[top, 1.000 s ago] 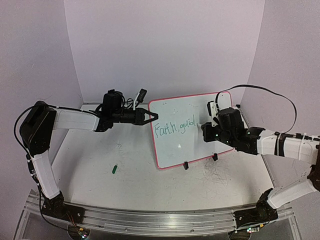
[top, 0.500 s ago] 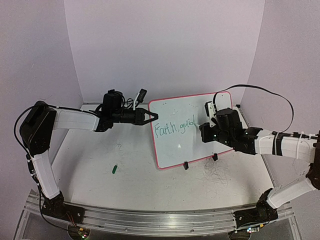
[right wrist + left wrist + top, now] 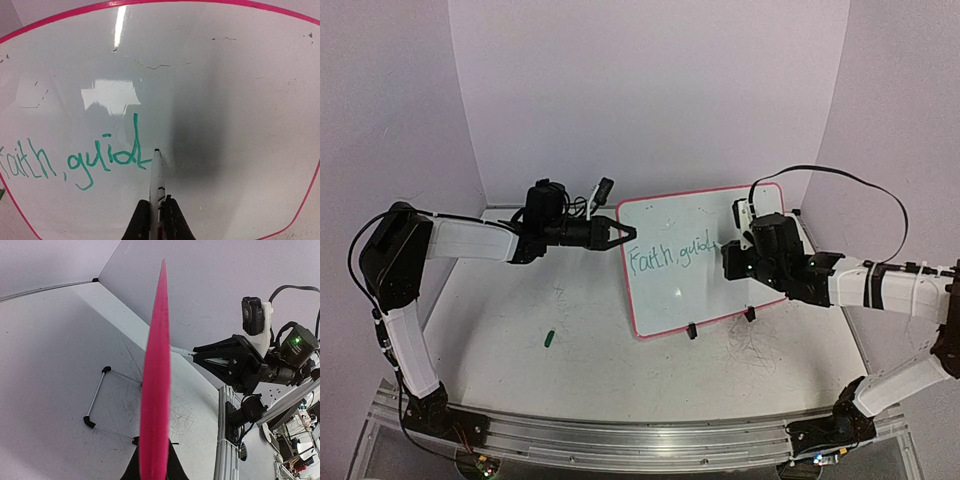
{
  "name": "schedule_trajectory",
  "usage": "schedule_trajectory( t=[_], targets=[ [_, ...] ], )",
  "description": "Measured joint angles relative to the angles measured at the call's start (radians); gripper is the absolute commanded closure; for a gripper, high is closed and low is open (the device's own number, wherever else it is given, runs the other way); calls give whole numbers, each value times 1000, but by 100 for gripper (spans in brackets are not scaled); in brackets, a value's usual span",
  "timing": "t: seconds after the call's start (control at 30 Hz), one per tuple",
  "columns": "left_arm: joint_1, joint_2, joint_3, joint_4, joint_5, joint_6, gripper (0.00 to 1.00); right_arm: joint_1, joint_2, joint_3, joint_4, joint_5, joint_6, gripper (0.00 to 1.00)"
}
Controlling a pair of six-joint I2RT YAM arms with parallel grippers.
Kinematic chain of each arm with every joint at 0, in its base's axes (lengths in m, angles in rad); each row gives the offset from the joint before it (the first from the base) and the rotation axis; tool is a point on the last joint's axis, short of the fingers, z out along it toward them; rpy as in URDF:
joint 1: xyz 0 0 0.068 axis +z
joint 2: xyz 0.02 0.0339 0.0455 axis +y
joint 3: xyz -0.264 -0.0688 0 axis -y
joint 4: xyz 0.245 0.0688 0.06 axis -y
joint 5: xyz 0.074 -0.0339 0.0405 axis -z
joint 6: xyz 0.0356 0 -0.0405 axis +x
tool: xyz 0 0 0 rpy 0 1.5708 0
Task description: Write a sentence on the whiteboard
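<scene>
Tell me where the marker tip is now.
Right wrist view: the marker tip is on the whiteboard near its middle, just right of the sentence, held by the right hand.

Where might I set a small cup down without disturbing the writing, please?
Bare tabletop lies between the small green object, the whiteboard and the near rail. Crowded: around the whiteboard, where the left gripper clamps its edge and the right gripper writes with a marker.

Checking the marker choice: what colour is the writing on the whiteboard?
Green writing, clearest in the right wrist view.
</scene>
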Motion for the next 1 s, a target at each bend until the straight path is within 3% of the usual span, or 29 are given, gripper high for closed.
schedule_trajectory(
  t=[1.0],
  targets=[
    [0, 0, 0, -1, -1, 2, 100, -17, -16, -30, 4, -42, 18, 100]
  ],
)
